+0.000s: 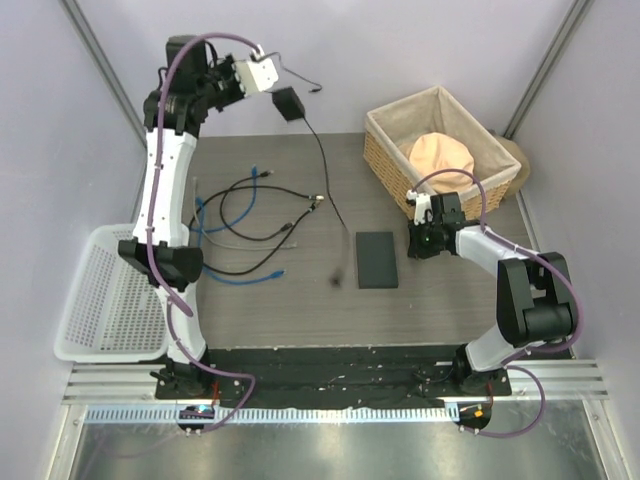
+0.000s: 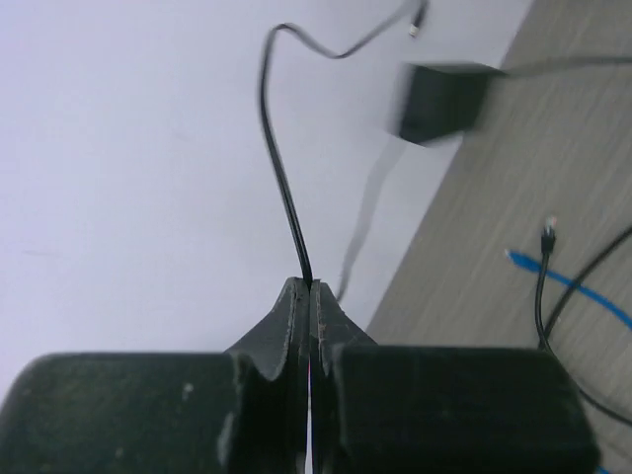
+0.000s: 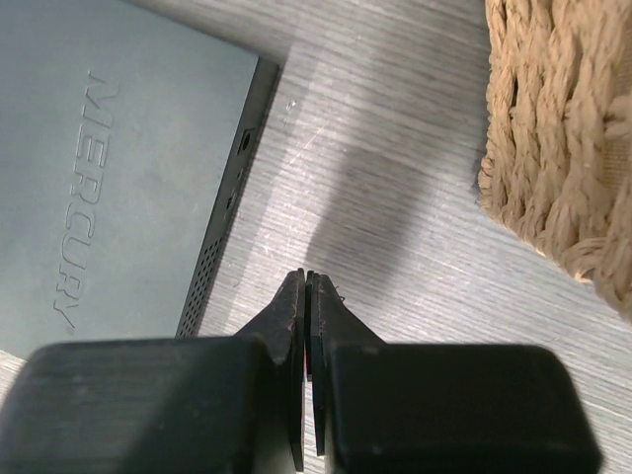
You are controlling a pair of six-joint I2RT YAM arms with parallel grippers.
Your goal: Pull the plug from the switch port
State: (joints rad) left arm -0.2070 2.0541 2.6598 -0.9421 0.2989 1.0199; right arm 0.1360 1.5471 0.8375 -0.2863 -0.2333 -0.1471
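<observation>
mike_r: Grey wood-grain table [image 1: 300, 300] with pale walls round it. So where's the switch [image 1: 376, 259] sitting?

jo_b: Flat on the table, a bit right of the middle, long side running away from the arms. From the right wrist you can read MERCURY on its lid, and there are a couple of small sockets on the side edge. The right gripper [image 3: 307, 281] hangs just off that edge, over bare table, fingers pressed together with nothing between them. The woven basket [image 3: 563, 148] is close on its other side.

mike_r: And the left one?

jo_b: The left gripper [image 2: 310, 286] is way up at the far left, well apart from the switch, clamped on a thin black cable [image 2: 281, 188]. That cable curls up from the fingertips and finishes in a small metal-tipped end [image 2: 420, 15] in the air. The black adapter [image 2: 439, 99] is near it, blurred, and in the top view it sits out past the table's far edge.

mike_r: Anything near the switch itself?

jo_b: A black lead [image 1: 325, 170] runs from the adapter down across the table and ends in a smudge [image 1: 340, 275] just left of the switch, apparently apart from it. It's too smeared to tell what's on the end. Loose blue cables [image 1: 240, 275] and black ones lie further left, and a white plastic basket [image 1: 100, 300] sits at the left edge.
</observation>
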